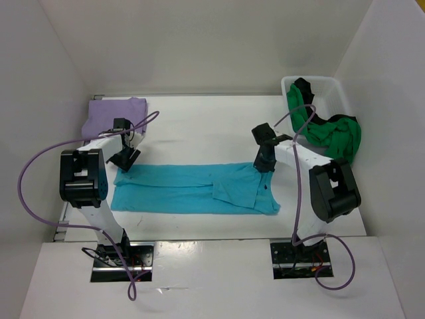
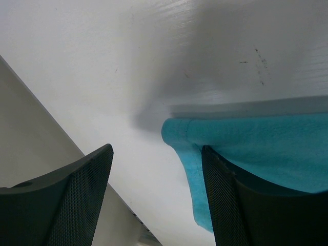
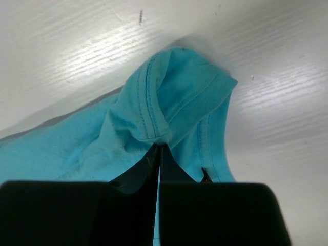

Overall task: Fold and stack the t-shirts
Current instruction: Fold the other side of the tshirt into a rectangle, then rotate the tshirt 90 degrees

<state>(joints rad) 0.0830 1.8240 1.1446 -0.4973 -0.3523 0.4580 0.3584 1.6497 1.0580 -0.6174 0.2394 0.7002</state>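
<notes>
White-walled table (image 1: pixel 199 119), turquoise shirt (image 1: pixel 172 189) outspread, right hand (image 1: pixel 263 165) clenched on it, left hand (image 1: pixel 125 159) released.

Both arms look the same on my feed. The left arm (image 1: pixel 109 222) and right arm (image 1: pixel 302 163) have white links joined by chunky black motor housings (image 1: pixel 81 176). A purple cable (image 1: pixel 21 174) loops along each arm, and each is bolted to a black base plate (image 1: pixel 121 260). The left gripper (image 2: pixel 156 197) has black fingers (image 2: pixel 82 200) faced with a fine mesh texture. The right gripper (image 3: pixel 158 154) is black as well.
</notes>
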